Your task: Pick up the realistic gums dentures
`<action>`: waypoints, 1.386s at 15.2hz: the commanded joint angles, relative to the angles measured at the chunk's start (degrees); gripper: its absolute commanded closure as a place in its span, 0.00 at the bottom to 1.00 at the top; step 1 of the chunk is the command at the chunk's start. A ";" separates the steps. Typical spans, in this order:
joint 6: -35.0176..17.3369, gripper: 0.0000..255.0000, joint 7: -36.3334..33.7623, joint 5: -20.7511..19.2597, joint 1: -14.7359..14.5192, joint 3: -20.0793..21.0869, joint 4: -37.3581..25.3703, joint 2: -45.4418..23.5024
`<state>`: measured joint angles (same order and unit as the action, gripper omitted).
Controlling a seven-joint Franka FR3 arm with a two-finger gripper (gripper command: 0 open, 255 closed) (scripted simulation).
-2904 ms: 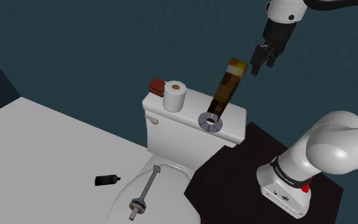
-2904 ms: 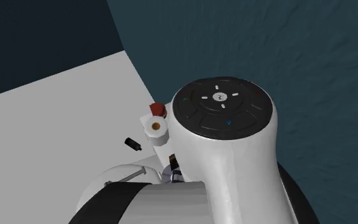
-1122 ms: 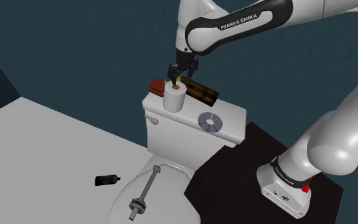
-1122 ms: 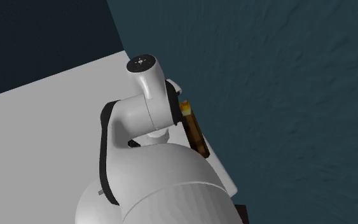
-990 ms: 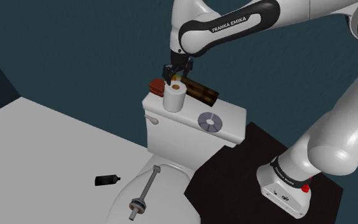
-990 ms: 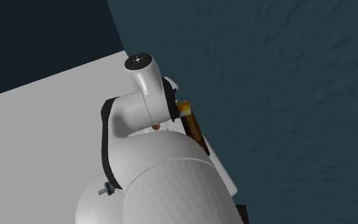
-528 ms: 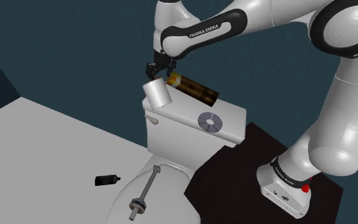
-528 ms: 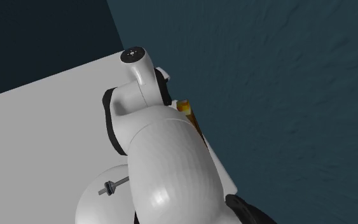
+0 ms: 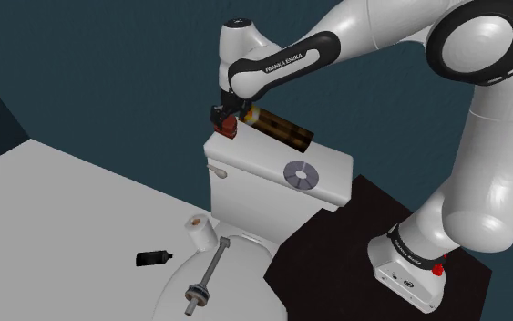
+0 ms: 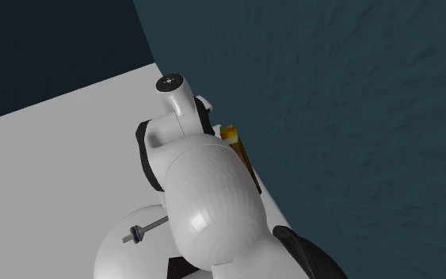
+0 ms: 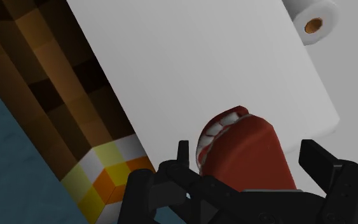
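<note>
The gripper (image 9: 224, 120), spread, flanks the red dentures (image 11: 244, 143) with 2 fingers, apparently ready to pinch, on the tank lid (image 11: 203, 63) at the shoulder view's left.

Brown checkered block (image 11: 50, 95) close beside the dentures (image 11: 244, 149) on the wall side; bare tank lid (image 11: 190, 57) on the other.

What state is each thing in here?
Fingers: open, straddling dentures, not touching.
Dentures: resting on tank lid, not held.
Brown block: lying on tank lid.
Disc: flat on tank lid.
Roll: down beside bowl.
Black bottle: lying on floor.
</note>
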<state>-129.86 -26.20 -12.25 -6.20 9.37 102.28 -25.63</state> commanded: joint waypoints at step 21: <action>6.50 1.00 1.34 1.39 0.30 0.63 -2.75 3.88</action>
<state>-124.04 -24.94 -10.97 -5.89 9.94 99.92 -22.03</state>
